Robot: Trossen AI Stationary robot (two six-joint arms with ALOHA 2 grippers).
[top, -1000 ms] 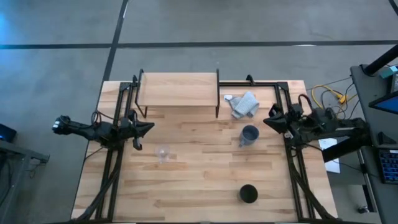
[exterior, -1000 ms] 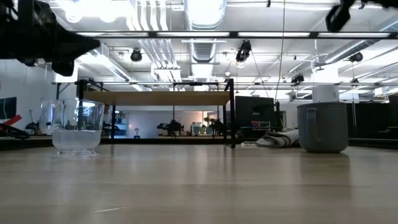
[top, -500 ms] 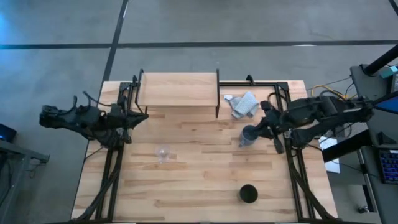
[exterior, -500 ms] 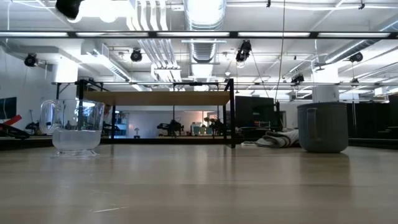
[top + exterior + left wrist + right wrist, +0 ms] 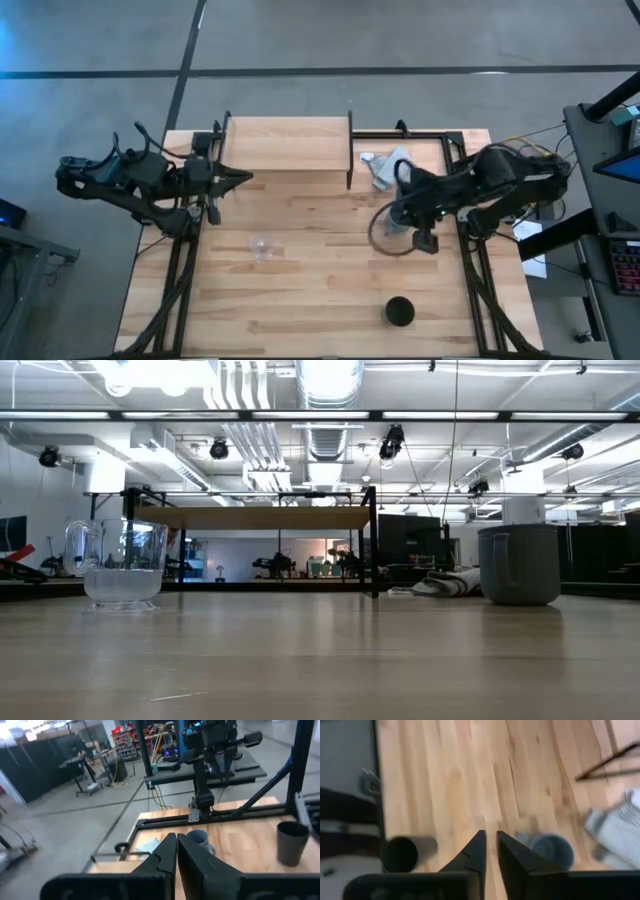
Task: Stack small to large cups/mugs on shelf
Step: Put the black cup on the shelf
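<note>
1. My right gripper [image 5: 400, 196] is over the right half of the tabletop [image 5: 310, 290], high above the blue-grey mug [image 5: 400, 217], which sits at about 3 o'clock from table centre. In the right wrist view its fingers [image 5: 476, 851] stand close, with only a narrow slit between them, pinching nothing.
2. The same wrist view shows the mug [image 5: 549, 847] well beyond the fingertips, apart from them, upright with its mouth showing.
3. My left gripper [image 5: 243, 177] is at the table's left edge, about 10 o'clock, tip pointing toward the shelf [image 5: 287, 143]. In the left wrist view its fingers [image 5: 166, 854] are pressed together, nothing held.
4. Clear glass cup [image 5: 262, 246] stands upright on the left half, around 8 o'clock, well apart from both grippers. In the low view the glass [image 5: 117, 563] is on the left, bottom part cloudy.
5. Black cup [image 5: 399, 311] stands near the front edge at about 5 o'clock, well apart from the mug. The left wrist view shows it [image 5: 292, 842] upright.
6. The shelf is at 12 o'clock along the back edge, top bare; in the low view it [image 5: 255, 518] is raised on thin black legs.
7. Light grey cloth [image 5: 388, 168] lies crumpled at about 1 o'clock, just right of the shelf's right legs, behind the mug.
8. All three vessels are on the tabletop, none on the shelf.
</note>
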